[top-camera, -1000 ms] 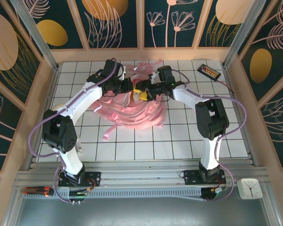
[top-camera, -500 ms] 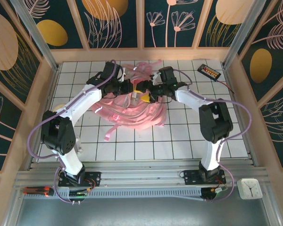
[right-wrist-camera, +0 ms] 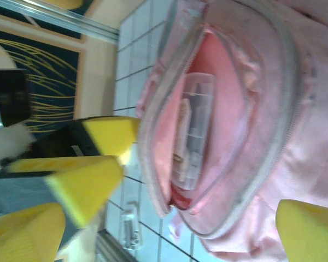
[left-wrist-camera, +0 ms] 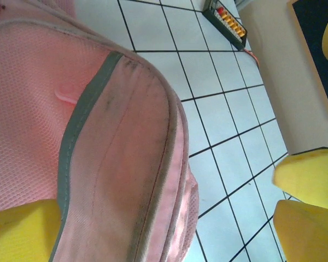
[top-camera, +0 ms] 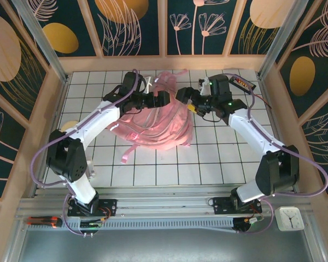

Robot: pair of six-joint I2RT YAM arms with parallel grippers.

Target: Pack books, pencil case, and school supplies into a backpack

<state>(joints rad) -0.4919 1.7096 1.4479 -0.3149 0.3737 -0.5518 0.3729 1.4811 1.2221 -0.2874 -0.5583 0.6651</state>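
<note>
**Fig. — Workspace as I see it from the console, all positions given against the backpack.**

One backpack (top-camera: pixel 158 123) lies on the white tiled table (top-camera: pixel 218 158), toward the far middle. It is bright pink mesh fabric with silver-grey trim along the seams. Loose pink straps (top-camera: pixel 153 143) fan out from its near side; I cannot count them reliably.

In the right wrist view the backpack's zipped mouth gapes, showing pink lining and one clear-walled container (right-wrist-camera: pixel 194 131) inside. A red-orange patch sits at the container's lower end, too blurred for me to name.

Two grippers are at the backpack's far end.
- **Left:** The left gripper (top-camera: pixel 163 99) hovers over the far-left part, jaws spread wide. In its wrist view a rounded, grey-trimmed corner of the backpack lies between its two yellow pads (left-wrist-camera: pixel 309 183). Bare tile shows between the fabric and the right-hand pad, and I cannot tell whether the other pad touches the fabric. It grips nothing.
- **Right:** The right gripper (top-camera: pixel 185 98) sits at the backpack's far-right edge, jaws just as wide. In the right wrist view its own fingertips (right-wrist-camera: pixel 311 229) stand either side of the open mouth, and it holds nothing.

One black gadget with red marks (left-wrist-camera: pixel 229 21) lies well to the right of the backpack, by the far wall. One pale round disc (top-camera: pixel 69 125) lies to the left of the backpack, partly hidden by the left arm (top-camera: pixel 93 123).
</note>
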